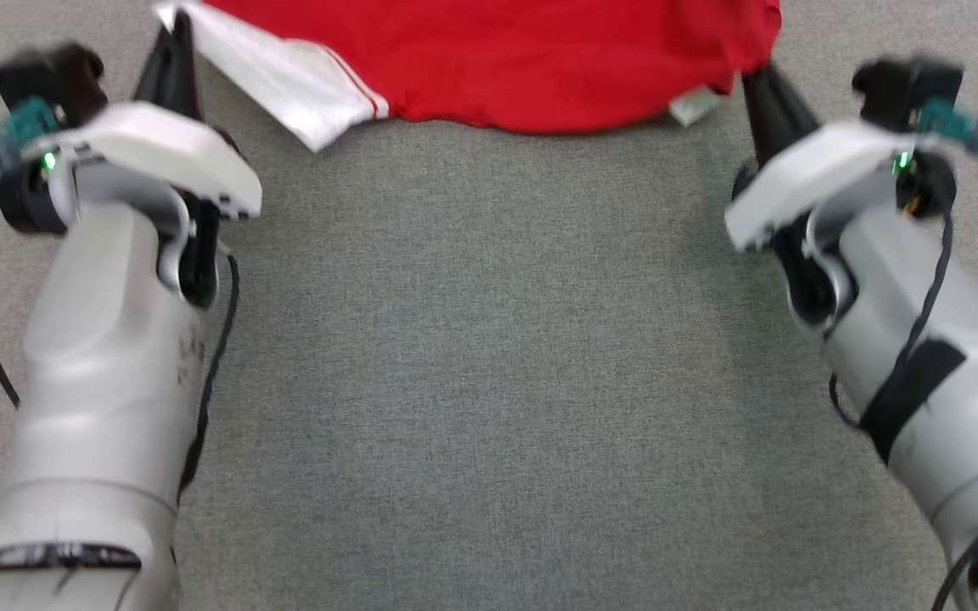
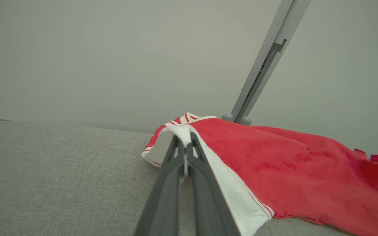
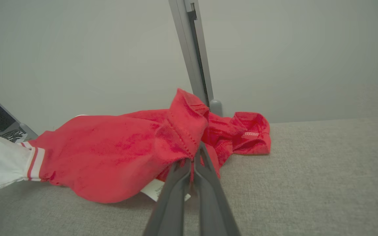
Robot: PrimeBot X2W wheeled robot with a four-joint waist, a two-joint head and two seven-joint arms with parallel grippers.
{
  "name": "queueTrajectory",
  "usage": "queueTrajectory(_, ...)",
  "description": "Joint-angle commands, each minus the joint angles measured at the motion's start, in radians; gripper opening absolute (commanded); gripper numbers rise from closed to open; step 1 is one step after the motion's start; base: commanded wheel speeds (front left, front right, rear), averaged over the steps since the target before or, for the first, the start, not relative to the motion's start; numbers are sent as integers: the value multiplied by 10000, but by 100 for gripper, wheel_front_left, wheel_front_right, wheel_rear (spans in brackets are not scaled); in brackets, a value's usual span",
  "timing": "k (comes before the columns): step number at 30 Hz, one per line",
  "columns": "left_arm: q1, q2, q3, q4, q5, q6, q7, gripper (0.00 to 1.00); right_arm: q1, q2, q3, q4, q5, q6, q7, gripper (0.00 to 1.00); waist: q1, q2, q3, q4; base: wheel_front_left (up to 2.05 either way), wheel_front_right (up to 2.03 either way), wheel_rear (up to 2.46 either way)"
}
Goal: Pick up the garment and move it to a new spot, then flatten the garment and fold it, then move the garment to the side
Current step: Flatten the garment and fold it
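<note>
Garment [image 1: 540, 59]: red, white sleeve [image 1: 285, 76], far side of table [image 1: 489, 339] | left gripper [image 2: 184, 144]: pinched on sleeve edge | right gripper [image 3: 193, 160]: pinched on red hem | step: probably relocating, head view blurred | next: pull taut, lay flat

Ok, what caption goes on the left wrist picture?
Left pincer shut on the red shirt's white part, over the grey table.
</note>
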Motion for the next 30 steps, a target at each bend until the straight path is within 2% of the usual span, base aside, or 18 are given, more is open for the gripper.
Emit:
queueTrajectory(1,252,6,78,-135,-33,-69,-15,0,338,-81,60,-56,195,0,-90,0,0,0,-17,27,0,0,0)
queueTrajectory(6,1906,-72,629,-1241,-238,-104,-15,0,1960,-429,354,-862,922,0,-238,0,0,0,-229,124,0,0,0)
queueTrajectory(13,5015,-120,1295,-3496,-106,-160,-14,0,4844,-1158,-846,-3155,787,0,-221,0,0,0,-1158,172,0,0,0)
queueTrajectory(14,5866,-116,1483,-4102,-369,-148,-17,0,5700,-1289,-1279,-3717,580,0,-224,0,0,0,-1454,201,0,0,0)
queueTrajectory(21,8742,-126,1118,-5806,-1223,-146,-16,0,8644,-1325,-2566,-5219,-171,-3,-226,0,0,0,-2546,428,0,0,0)
queueTrajectory(30,11494,-127,663,-8329,-1440,536,1369,0,11411,-1118,-3579,-6300,-1041,-3,211,0,0,0,-3637,1041,0,0,0)
